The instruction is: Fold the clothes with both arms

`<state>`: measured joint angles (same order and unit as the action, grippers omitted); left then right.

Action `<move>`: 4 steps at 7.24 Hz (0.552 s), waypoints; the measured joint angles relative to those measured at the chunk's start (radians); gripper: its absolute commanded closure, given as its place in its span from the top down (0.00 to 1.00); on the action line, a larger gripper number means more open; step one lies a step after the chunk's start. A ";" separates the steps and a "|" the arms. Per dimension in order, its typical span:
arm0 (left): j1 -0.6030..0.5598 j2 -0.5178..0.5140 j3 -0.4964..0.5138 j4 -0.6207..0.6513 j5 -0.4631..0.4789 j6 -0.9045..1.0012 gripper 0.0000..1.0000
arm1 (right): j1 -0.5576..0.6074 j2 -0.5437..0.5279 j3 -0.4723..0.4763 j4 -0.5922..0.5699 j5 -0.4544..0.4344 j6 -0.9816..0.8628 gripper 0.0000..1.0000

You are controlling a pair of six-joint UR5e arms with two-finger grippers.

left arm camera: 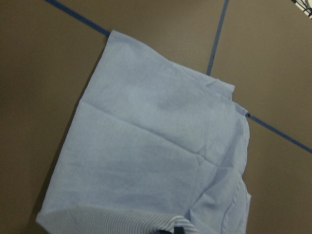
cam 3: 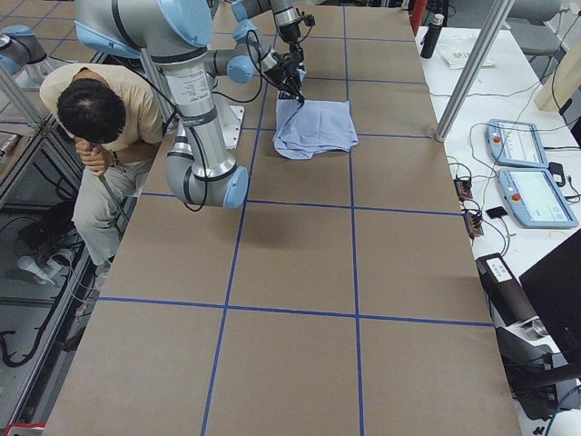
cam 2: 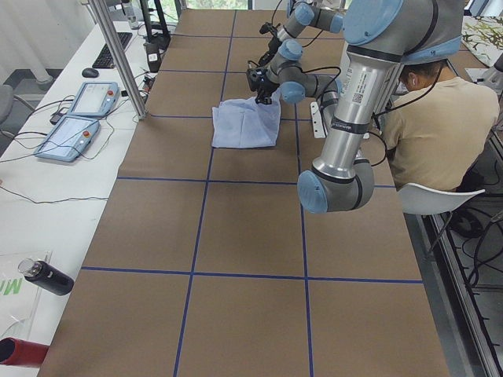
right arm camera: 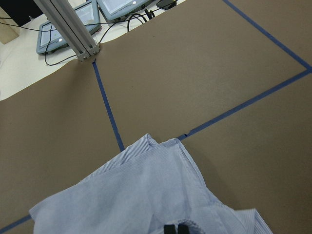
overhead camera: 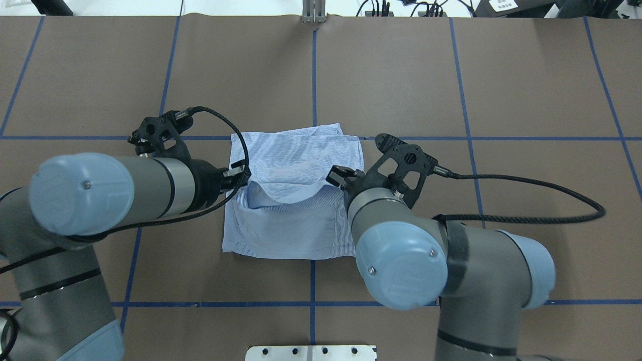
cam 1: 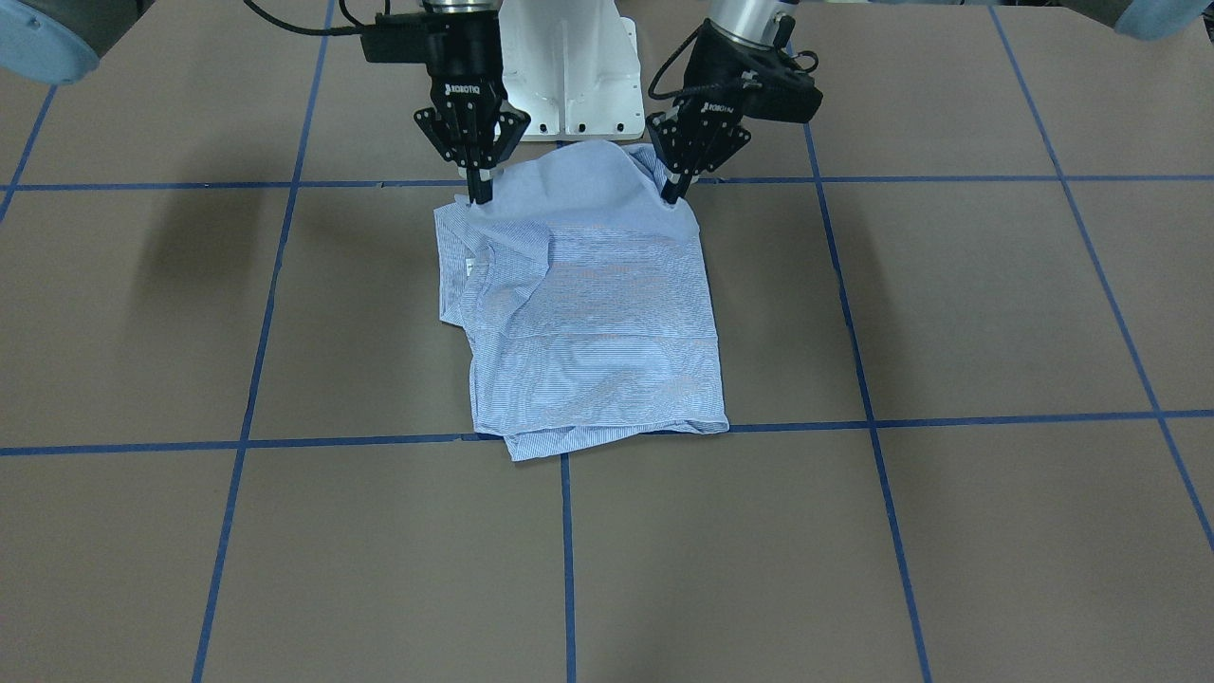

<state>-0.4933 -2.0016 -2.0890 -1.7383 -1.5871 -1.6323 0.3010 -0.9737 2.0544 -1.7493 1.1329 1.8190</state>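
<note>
The light blue striped shirt (cam 1: pixel 588 313) lies folded into a rough rectangle on the brown table (cam 1: pixel 948 531); it also shows from above as the shirt (overhead camera: pixel 296 158). Its edge nearest the robot is raised off the table at two points. My left gripper (cam 1: pixel 675 194) is shut on the raised edge at one corner, and my right gripper (cam 1: pixel 480 193) is shut on it at the other. From above, the left gripper (overhead camera: pixel 242 176) and right gripper (overhead camera: pixel 337 176) hold a fold that arches over the lower layer. The wrist views show cloth (left arm camera: pixel 161 156) and cloth (right arm camera: pixel 146 195) hanging from the fingertips.
The white pedestal base (cam 1: pixel 569 66) stands just behind the shirt. A seated person (cam 2: pixel 432 133) is beside the robot. Two teach pendants (cam 2: pixel 78 118) and a metal post (cam 2: pixel 118 55) stand along the far table side. Blue tape lines (cam 1: pixel 566 550) grid the table.
</note>
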 measured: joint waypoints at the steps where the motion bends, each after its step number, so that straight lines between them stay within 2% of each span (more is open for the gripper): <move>1: -0.048 -0.036 0.079 -0.001 0.001 0.054 0.00 | 0.054 0.021 -0.115 0.095 0.027 -0.040 0.00; 2: -0.086 -0.072 0.165 -0.011 0.002 0.095 0.00 | 0.095 0.055 -0.233 0.167 0.048 -0.072 0.00; 4: -0.134 -0.132 0.353 -0.104 0.004 0.176 0.00 | 0.139 0.126 -0.411 0.222 0.075 -0.102 0.00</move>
<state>-0.6268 -2.1336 -1.7360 -1.8423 -1.5833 -1.4559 0.4398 -0.8476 1.6429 -1.5277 1.2083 1.7167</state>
